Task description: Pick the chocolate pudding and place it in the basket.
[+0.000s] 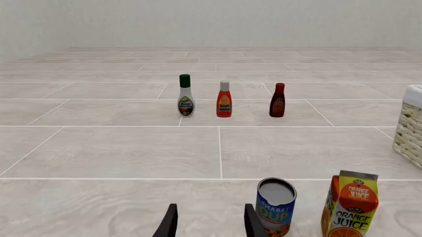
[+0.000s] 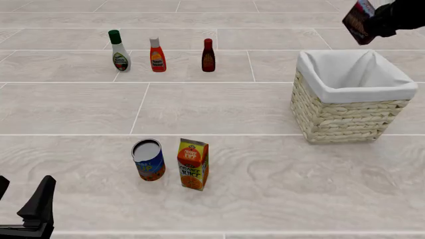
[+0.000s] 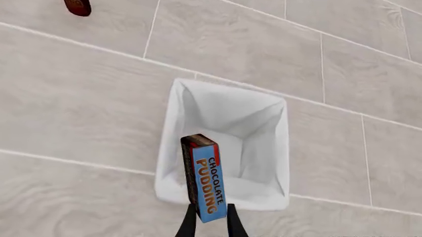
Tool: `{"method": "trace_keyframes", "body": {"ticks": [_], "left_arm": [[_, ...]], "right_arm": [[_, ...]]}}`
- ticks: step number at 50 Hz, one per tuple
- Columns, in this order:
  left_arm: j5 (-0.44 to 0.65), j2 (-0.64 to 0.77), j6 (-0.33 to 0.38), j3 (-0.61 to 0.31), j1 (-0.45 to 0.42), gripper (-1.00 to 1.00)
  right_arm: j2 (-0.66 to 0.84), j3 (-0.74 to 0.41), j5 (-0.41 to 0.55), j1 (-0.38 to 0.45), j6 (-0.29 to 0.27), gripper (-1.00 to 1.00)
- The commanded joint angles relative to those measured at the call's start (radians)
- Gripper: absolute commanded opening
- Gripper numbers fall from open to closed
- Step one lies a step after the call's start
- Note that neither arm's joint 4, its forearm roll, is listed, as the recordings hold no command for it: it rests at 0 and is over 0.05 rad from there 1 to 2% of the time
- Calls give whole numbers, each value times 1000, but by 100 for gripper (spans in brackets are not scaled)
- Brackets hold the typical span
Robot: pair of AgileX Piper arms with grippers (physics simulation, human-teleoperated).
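Observation:
The chocolate pudding is a small dark box with a red edge, held in the air above the opening of the basket. My right gripper is shut on it. In the right wrist view the pudding shows its blue label, clamped at one end by the right gripper, with the basket's white lining open directly below. My left gripper stands open and empty at the near left, and in its own wrist view the left gripper has nothing between its fingers.
A blue can and an orange juice carton stand side by side in the near middle. At the far left, three bottles stand in a row: a white one, an orange one and a dark one.

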Motion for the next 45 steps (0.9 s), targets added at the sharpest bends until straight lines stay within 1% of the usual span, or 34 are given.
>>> {"method": "trace_keyframes", "body": {"ticks": [1,9,16,21,22,24,27,30,35,45], "left_arm": [[4,-2,0,-2,-7,100],[4,-2,0,-2,-8,100],[4,-2,0,-2,-7,100],[4,-2,0,-2,-7,100],[4,-2,0,-2,-7,100],[4,-2,0,-2,-7,100],[4,-2,0,-2,-7,100],[4,-2,0,-2,-7,100],[4,-2,0,-2,-7,100],[4,-2,0,-2,-7,100]], "right_arm": [[40,-14,6,-17,-6,-100],[93,-99,60,-37,-43,-100],[133,-140,89,-44,-67,-100],[171,-197,122,-51,-88,-100],[177,-199,127,-58,-98,-100],[185,-205,131,-55,-95,-100],[197,-202,132,-62,-111,-100],[206,-215,133,-59,-107,-100],[222,-220,132,-68,-123,-100],[265,-243,133,-67,-130,-100]]}}
